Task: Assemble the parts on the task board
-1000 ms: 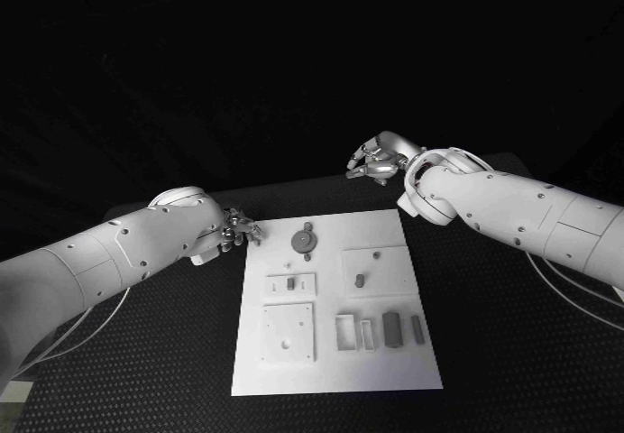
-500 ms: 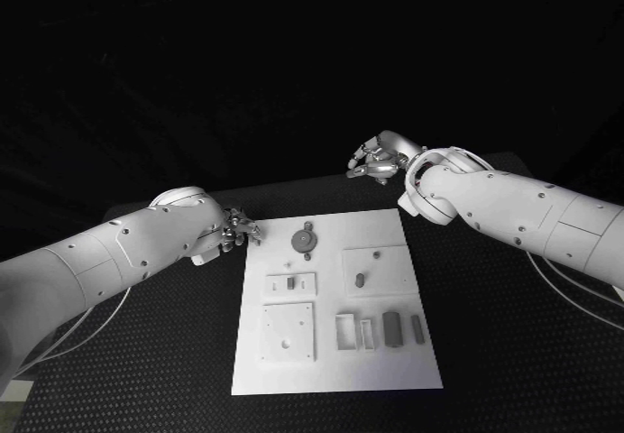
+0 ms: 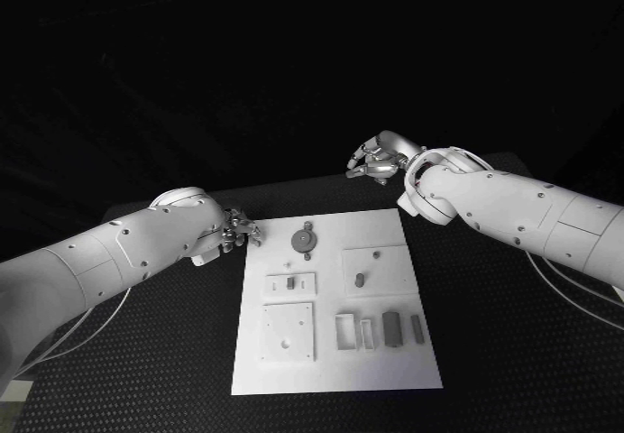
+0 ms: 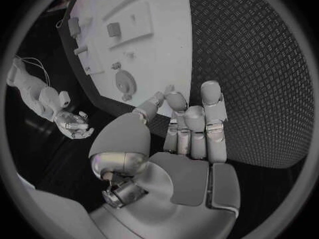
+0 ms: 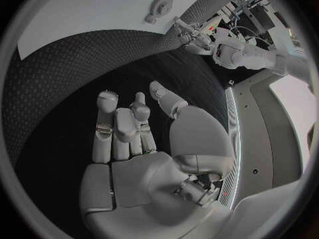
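**Both hands idle off the board, left one nearer the parts**

Head view: the task board (image 3: 335,302) lies in the middle of the table (image 3: 520,361), its long axis running away from the robot. The parts sit on it: a round disc (image 3: 302,240) near the far edge, a small dark peg (image 3: 355,280) on a raised square, and a row of slim upright pieces (image 3: 390,330) nearer the robot. The left hand (image 3: 233,230) hovers just beside the board's far left corner, so the disc lies a short way to its right and is the closest part to either hand. The right hand (image 3: 379,161) is raised beyond the far edge, well apart from every part.

Left wrist view: the left hand (image 4: 189,130) holds nothing; its fingers (image 4: 211,117) are curled, pointing toward the board (image 4: 153,42), with the disc (image 4: 124,82) just past the fingertips.

Right wrist view: the right hand (image 5: 129,133) is likewise empty, fingers partly curled and slightly apart, over the dark space past the table's far edge, with the board (image 5: 80,16) far ahead.

Against the earlier pictures nothing has moved: arms, hands and parts stand as they did.
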Controlling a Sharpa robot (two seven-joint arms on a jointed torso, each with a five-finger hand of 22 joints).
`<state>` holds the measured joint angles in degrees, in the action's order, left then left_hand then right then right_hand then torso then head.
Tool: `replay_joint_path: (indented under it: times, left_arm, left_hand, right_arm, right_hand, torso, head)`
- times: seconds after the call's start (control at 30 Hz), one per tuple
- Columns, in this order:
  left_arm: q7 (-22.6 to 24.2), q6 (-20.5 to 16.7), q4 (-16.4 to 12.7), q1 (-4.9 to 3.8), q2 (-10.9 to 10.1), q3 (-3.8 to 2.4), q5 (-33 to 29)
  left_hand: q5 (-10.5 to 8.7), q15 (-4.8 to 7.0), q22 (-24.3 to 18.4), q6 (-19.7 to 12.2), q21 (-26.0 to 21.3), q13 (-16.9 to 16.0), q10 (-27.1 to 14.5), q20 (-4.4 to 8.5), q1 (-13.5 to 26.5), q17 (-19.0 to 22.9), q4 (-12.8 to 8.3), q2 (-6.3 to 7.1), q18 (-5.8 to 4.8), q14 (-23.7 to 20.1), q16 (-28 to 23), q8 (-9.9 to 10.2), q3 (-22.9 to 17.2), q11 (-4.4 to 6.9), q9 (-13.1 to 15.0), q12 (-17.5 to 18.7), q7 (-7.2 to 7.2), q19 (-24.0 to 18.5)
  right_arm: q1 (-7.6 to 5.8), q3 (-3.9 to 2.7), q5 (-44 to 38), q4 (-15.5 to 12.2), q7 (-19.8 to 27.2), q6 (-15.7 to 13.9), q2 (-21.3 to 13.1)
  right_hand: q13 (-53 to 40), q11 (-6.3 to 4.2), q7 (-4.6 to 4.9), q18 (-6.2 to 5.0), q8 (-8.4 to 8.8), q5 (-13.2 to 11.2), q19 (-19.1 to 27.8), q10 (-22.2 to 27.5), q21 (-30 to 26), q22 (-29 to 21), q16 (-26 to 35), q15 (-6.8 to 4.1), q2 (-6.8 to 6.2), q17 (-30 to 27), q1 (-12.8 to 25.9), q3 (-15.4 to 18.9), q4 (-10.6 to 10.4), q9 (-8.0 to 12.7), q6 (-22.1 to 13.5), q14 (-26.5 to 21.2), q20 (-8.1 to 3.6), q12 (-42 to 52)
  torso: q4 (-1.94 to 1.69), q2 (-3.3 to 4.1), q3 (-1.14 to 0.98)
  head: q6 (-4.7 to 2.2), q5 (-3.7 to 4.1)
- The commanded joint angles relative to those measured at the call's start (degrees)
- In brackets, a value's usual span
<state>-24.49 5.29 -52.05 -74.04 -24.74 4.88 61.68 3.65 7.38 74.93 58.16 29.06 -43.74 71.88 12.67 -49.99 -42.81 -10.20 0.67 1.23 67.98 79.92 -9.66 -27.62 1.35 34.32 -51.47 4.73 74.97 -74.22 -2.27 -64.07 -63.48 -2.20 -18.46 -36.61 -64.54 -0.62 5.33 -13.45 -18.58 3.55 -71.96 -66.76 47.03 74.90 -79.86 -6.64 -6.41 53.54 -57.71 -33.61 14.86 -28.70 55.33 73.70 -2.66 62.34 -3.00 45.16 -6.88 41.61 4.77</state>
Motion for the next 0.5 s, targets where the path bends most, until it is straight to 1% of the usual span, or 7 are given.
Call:
replay_joint_path:
  times: [0.03, 0.3, 0.5]
  left_arm:
    - [0.5, 0.7, 0.0, 0.02, 0.2, 0.01, -0.3]
    - [0.3, 0.5, 0.2, 0.04, 0.4, 0.01, -0.3]
    - [0.4, 0.4, 0.1, 0.07, 0.3, 0.01, -0.2]
  left_hand:
    - [-0.15, 0.47, 1.3, 0.3, 0.3, 0.1, 0.2, 0.16, -0.5, 0.1, 0.0, -0.08, 2.92, -0.1, 0.4, -0.3, -0.4, 0.28, 0.1, -0.3, 0.23, 0.3]
    - [0.0, 0.62, 1.3, 0.8, 0.6, 0.3, 0.5, 0.32, -1.6, 0.2, -1.0, -0.84, 2.8, 0.1, 0.5, -0.8, -0.9, 0.44, 0.2, -0.4, 0.06, 0.4]
    - [0.23, 0.85, 1.3, 1.6, 0.9, 0.4, 0.8, 0.49, -4.3, 0.4, -2.7, -1.05, 2.67, 0.3, 0.6, -1.4, -2.1, 0.69, 0.4, -0.5, -0.22, 0.6]
  right_arm:
    - [0.03, -0.04, 0.0, 0.0, 0.5, 0.5, 0.1]
    - [0.03, -0.04, 0.0, 0.0, 0.5, 0.5, 0.0]
    - [0.03, -0.04, 0.0, 0.0, 0.5, 0.5, 0.1]
  right_hand:
    - [0.0, -0.03, 0.51, -1.55, 0.4, -0.2, 0.1, 0.1, -0.3, 1.0, 0.4, -0.22, 0.14, 0.1, 0.7, 0.0, -0.2, -0.1, 0.2, -0.2, -0.51, 0.0]
    - [0.0, -0.04, 0.5, -1.55, 0.4, -0.2, 0.1, 0.1, -0.3, 1.0, 0.4, -0.23, 0.16, 0.1, 0.7, 0.0, -0.2, -0.1, 0.2, -0.2, -0.51, 0.0]
    - [0.0, -0.04, 0.5, -1.55, 0.4, -0.2, 0.1, 0.1, -0.3, 1.0, 0.4, -0.23, 0.17, 0.1, 0.7, 0.0, -0.2, -0.1, 0.2, -0.2, -0.51, 0.0]
  torso:
    - [-1.26, 0.01, -0.01]
    - [-1.2, 0.02, -0.03]
    - [-1.24, -0.01, -0.02]
  head:
    - [0.04, -0.02]
    - [0.11, 0.02]
    - [0.23, 0.12]
